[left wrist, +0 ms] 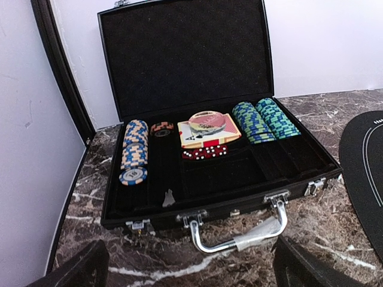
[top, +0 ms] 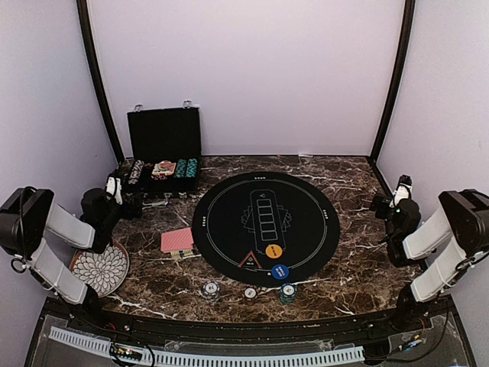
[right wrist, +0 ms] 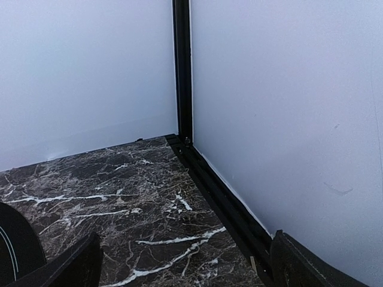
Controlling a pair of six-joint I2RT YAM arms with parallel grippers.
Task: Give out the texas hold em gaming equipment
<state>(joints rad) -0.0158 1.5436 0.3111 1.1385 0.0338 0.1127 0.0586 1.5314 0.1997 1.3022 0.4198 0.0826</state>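
Both claws are held released and empty: the left claw [left wrist: 185,266] faces the black case [left wrist: 215,197] at the desk's far-left corner, where chips [left wrist: 134,152] are stored; the right claw [right wrist: 185,263] faces the far-right corner. Cards [top: 177,240] are laid left of the round mat [top: 229,229].

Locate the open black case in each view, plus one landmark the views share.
Top external: black case at far left of the table, lid upright.
Left wrist: fills the centre, chips inside, handle toward the camera.
Right wrist: not in it.
Shared landmark: round black mat, at right edge and lower left corner.
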